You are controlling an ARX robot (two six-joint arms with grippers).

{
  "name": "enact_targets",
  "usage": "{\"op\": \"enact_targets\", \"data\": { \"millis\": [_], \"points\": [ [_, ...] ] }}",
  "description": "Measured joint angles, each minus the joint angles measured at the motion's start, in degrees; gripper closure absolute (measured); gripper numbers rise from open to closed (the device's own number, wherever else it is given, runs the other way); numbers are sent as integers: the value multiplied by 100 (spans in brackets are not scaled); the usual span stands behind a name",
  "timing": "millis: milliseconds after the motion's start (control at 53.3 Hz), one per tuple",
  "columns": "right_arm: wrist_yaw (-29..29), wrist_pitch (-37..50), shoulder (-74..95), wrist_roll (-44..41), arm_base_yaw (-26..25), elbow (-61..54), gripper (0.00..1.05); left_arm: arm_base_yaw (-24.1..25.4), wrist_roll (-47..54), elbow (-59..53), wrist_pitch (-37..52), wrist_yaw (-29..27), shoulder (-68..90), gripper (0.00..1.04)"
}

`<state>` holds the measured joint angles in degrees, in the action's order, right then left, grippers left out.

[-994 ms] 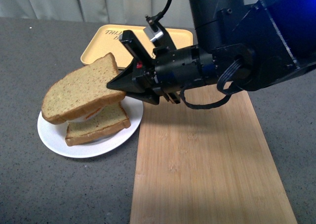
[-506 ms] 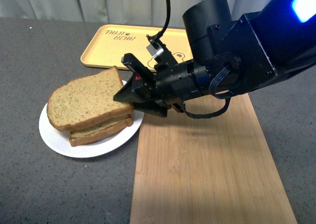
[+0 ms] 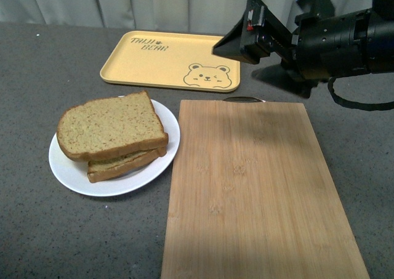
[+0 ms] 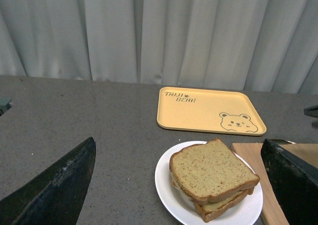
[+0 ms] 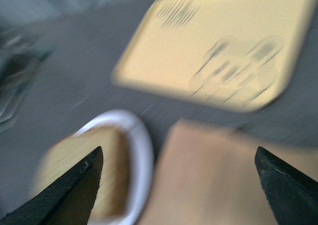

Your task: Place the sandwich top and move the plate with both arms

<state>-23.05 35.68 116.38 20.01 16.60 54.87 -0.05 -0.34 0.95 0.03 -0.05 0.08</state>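
Note:
The sandwich top (image 3: 111, 125) lies flat on a lower bread slice on the white plate (image 3: 68, 171), left of centre on the table. My right gripper (image 3: 237, 60) is open and empty. It hangs in the air above the board's far edge, well to the right of the sandwich. Its wrist view is blurred but shows the slice (image 5: 84, 170) and plate (image 5: 141, 150) ahead of the spread jaws. My left gripper (image 4: 178, 141) is open and empty, with the sandwich top (image 4: 211, 168) and plate (image 4: 166, 185) between and ahead of its fingers. It is out of the front view.
A yellow bear-printed tray (image 3: 172, 60) lies behind the plate. A long bamboo cutting board (image 3: 252, 186) lies right beside the plate on its right. A grey curtain (image 4: 149, 31) closes off the back of the grey table.
My right gripper let go of the top slice, which now rests level on the lower slice. The gripper then drew back, up and to the right, away from the plate.

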Motion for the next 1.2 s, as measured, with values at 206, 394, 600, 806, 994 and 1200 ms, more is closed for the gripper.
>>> {"op": "enact_targets", "data": {
  "millis": [206,394,600,806,994,1200],
  "points": [
    [3689,3842,-691,-1700,-184,-2127,54,0,0,0,0,-2,4,7],
    [3390,3989,-1849,-1943,-581,-3329,90,0,0,0,0,7,4,7],
    [3064,3742,-2918,-1989,-857,-4168,104,0,0,0,0,2,4,7],
    [2852,2754,-4282,-1987,-1117,-4684,104,0,0,0,0,2,4,7],
    [2345,2035,-5473,-1987,-1484,-5027,104,0,0,0,0,2,4,7],
    [2321,1325,-6437,-1987,-1646,-5270,104,0,0,0,0,4,4,7]
  ]
}}
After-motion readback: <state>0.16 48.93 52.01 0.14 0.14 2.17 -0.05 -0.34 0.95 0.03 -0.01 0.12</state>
